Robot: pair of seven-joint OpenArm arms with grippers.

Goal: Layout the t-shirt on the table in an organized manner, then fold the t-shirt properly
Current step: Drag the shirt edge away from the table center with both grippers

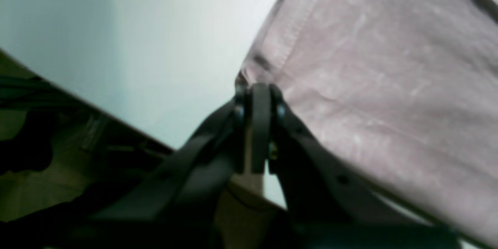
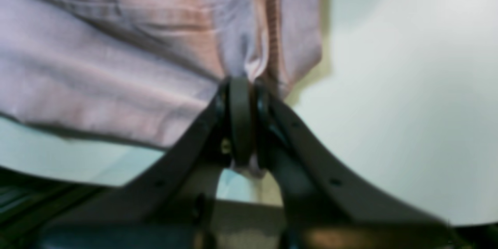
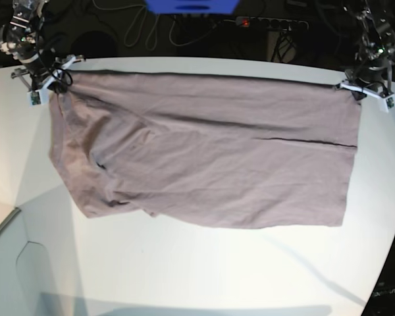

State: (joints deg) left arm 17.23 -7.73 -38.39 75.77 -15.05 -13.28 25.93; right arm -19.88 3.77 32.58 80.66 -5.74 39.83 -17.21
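The mauve-brown t-shirt (image 3: 204,158) is stretched wide along the far side of the white table (image 3: 184,270), its lower part lying on the tabletop with creases at the left. My left gripper (image 3: 347,88), on the right of the base view, is shut on the shirt's far right corner. In the left wrist view the left gripper (image 1: 256,87) pinches a hemmed corner of the t-shirt (image 1: 389,66) over the table (image 1: 155,46). My right gripper (image 3: 52,89) is shut on the far left corner. In the right wrist view the right gripper (image 2: 241,83) clamps bunched t-shirt fabric (image 2: 97,66) beside a ribbed seam.
Behind the table's far edge lie dark cables, a power strip (image 3: 270,24) and a blue object (image 3: 191,5). The table's curved edge runs down the right side (image 3: 392,217). A lower grey surface (image 3: 3,227) sits at the front left.
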